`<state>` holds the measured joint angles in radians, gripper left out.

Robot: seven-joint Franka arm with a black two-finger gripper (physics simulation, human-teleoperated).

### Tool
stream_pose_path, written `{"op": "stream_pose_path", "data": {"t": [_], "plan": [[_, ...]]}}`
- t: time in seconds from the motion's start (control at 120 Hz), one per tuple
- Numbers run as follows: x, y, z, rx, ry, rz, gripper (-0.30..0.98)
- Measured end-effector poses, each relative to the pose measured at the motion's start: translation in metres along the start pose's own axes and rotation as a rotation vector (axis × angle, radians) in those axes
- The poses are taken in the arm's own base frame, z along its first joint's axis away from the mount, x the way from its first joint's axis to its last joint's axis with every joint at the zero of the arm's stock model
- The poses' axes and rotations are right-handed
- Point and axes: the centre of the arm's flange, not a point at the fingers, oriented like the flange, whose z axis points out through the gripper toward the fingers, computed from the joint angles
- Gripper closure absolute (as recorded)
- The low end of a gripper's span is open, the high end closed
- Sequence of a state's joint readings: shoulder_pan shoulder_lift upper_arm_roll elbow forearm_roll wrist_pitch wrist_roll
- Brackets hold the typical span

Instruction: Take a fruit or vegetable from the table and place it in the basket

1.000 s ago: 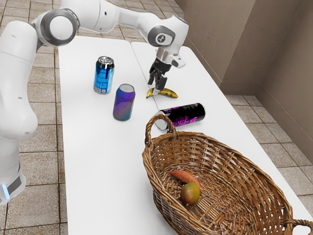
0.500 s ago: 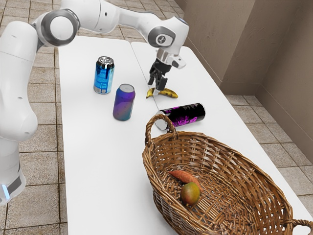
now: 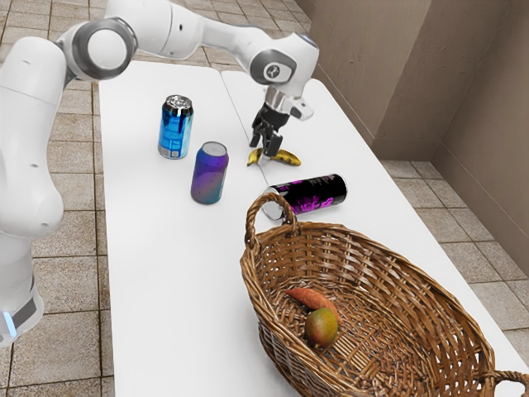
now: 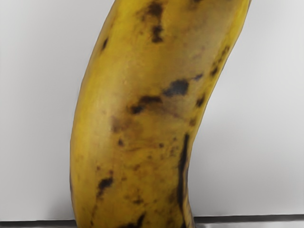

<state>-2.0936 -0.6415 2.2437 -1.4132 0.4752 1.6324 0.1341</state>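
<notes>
My gripper (image 3: 264, 155) is down at the banana (image 3: 287, 157), over its stem-side half, toward the exterior view's left. How far apart its two sides stand is hard to make out. The yellow banana with dark spots lies on the white table. Large and close, the banana (image 4: 137, 114) runs beneath my hand in the wrist view. Farther forward stands the brown wicker basket (image 3: 388, 256), holding an orange carrot-like vegetable (image 3: 312, 298) and a green-red mango (image 3: 321, 327).
A black and magenta can (image 3: 310, 197) lies on its side between the banana and the basket. Upright on the table (image 3: 165, 273) are a purple-teal can (image 3: 210, 174) and a blue can (image 3: 175, 128). A brown wall (image 3: 397, 74) rises beyond the table.
My hand has sunk slightly toward the table at the banana, and the arm's upper links have shifted a little toward the exterior view's right. The banana shows no clear movement.
</notes>
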Motion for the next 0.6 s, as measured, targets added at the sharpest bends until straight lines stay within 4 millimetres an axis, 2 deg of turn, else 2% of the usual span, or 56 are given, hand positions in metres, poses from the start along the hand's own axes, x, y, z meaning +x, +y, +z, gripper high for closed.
{"op": "stream_pose_path", "data": {"t": [0.2,0.442,0.508,0.6], "plan": [[0.0010,0.0005,0.0016,0.002,-0.002,-0.001,0.03],[0.0016,0.0002,0.0002,0.005,0.007,-0.003,0.43],[0.0017,0.0001,0.0000,0.005,0.009,-0.004,0.50],[0.0017,-0.0004,-0.0005,0.007,0.011,-0.005,0.52]]}}
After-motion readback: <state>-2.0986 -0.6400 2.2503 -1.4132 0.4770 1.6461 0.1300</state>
